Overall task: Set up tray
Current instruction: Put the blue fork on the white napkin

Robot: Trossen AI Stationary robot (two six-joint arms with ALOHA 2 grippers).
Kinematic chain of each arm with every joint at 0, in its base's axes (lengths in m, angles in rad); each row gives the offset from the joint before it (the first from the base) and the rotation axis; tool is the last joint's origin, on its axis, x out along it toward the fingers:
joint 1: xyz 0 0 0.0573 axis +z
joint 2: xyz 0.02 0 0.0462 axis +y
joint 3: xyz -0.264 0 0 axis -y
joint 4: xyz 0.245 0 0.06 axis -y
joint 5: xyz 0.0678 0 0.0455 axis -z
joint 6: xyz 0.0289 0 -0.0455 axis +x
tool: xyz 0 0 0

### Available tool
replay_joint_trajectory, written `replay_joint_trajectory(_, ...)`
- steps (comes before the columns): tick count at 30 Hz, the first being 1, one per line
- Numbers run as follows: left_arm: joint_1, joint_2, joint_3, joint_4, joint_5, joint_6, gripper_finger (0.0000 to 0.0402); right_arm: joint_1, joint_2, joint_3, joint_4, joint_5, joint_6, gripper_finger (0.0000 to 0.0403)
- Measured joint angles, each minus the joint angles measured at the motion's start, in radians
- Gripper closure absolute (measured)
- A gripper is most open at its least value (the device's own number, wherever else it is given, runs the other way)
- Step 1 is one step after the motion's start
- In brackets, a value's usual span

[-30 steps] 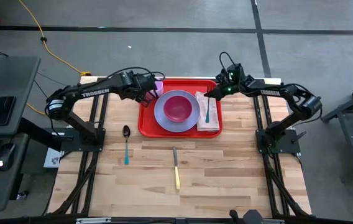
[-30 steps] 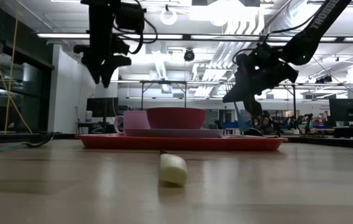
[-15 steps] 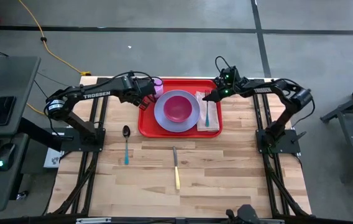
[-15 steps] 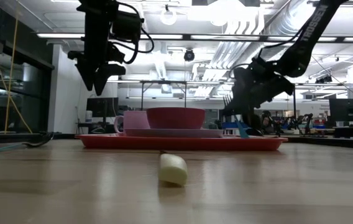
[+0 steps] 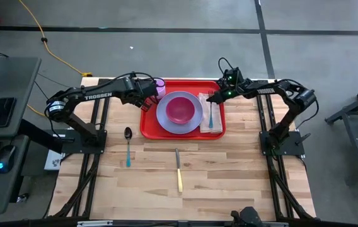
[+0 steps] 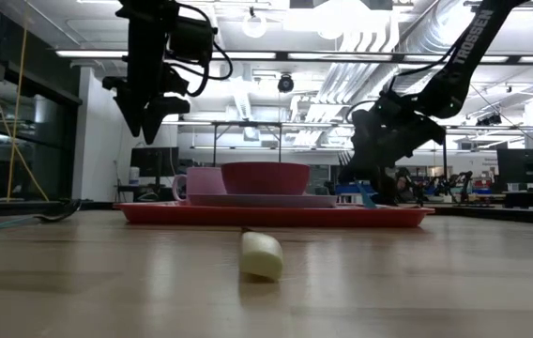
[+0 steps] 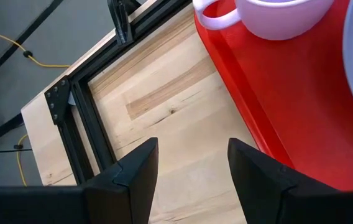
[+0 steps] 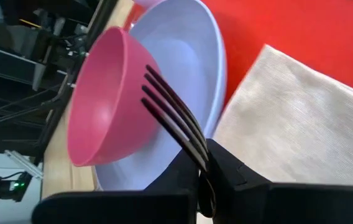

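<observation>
Red tray (image 5: pixel 149 125) lying at the far middle of the bench (image 5: pixel 229 170), its long side running left to right. On it: lavender plate (image 5: pixel 164 116) carrying a pink bowl (image 5: pixel 180 108), a lavender mug (image 7: pixel 276 14) at the far left corner, a pale napkin (image 5: pixel 216 123) along the right side.

Right gripper (image 5: pixel 215 94) low over the napkin's far end, clamped shut on a fork (image 8: pixel 175 121). Tines pointing past the fingers toward the tray's far edge, teal handle trailing along the napkin toward the near edge. Probably held low and in line with the napkin so that the fork ends up lying straight on the cloth, beside the plate, as in a usual place setting. Whether the fork already touches the napkin: cannot tell.

Left gripper (image 7: pixel 189 165) raised above the bench just left of the tray's far left corner, near the mug, jaws apart and holding nothing. Likely parked clear of the tray to leave room for the other arm.

Waiting on the near bench, well apart from the tray: a spoon (image 5: pixel 128 146) with teal handle at the left, a knife (image 5: pixel 178 170) with yellow handle nearer the middle. Both presumably next in the setting.
</observation>
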Motion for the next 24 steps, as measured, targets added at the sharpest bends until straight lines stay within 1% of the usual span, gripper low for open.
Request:
replay_joint_trajectory(12, 0.0, 0.0, 0.0, 0.001, -0.007, 0.0, 0.0181, 0.001, 0.0, 0.0, -0.01, 0.026, -0.016, 0.04)
replay_joint_trajectory(20, 0.0, 0.0, 0.0, 0.004, -0.022, 0.0, 0.0181, 0.001, 0.0, 0.0, -0.01, 0.039, -0.019, 0.0353)
replay_joint_trajectory(24, 0.0, 0.0, 0.0, 0.005, -0.022, 0.0, 0.0181, 0.001, 0.0, 0.0, -0.014, 0.043, -0.02, 0.0342)
